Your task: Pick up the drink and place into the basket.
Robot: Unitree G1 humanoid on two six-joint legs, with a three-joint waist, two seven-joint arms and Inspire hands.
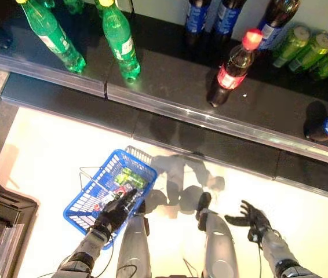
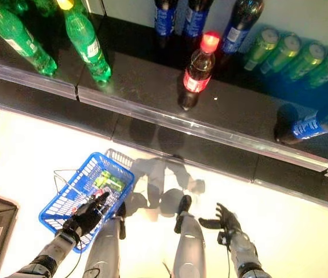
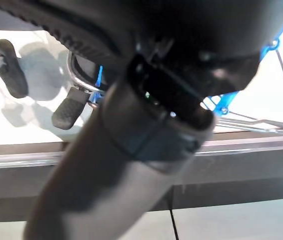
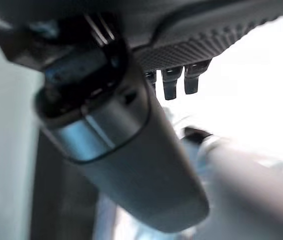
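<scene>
Left hand (image 1: pixel 116 212) curled round the wire handle of a blue basket (image 1: pixel 88 204) holding green cans (image 1: pixel 130 176), right hand (image 1: pixel 253 220) empty with fingers spread, beyond on the dark shelf (image 1: pixel 170 87) a red-capped cola bottle (image 1: pixel 233 68), green bottles (image 1: pixel 119 36), blue-labelled bottles (image 1: pixel 197 17)

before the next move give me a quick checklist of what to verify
1. Right hand free to grasp: ok, fingers spread, holding nothing.
2. Left hand at the blue basket: ok, it is over the inside; whether it grips the handle, cannot tell.
3. Basket has room: ok, a green drink lies inside, with space beside it.
4. Next drink standing on the shelf: ok, red-capped cola bottle stands upright near the front edge.
5. Bottle within the right hand's reach: cannot tell.
</scene>
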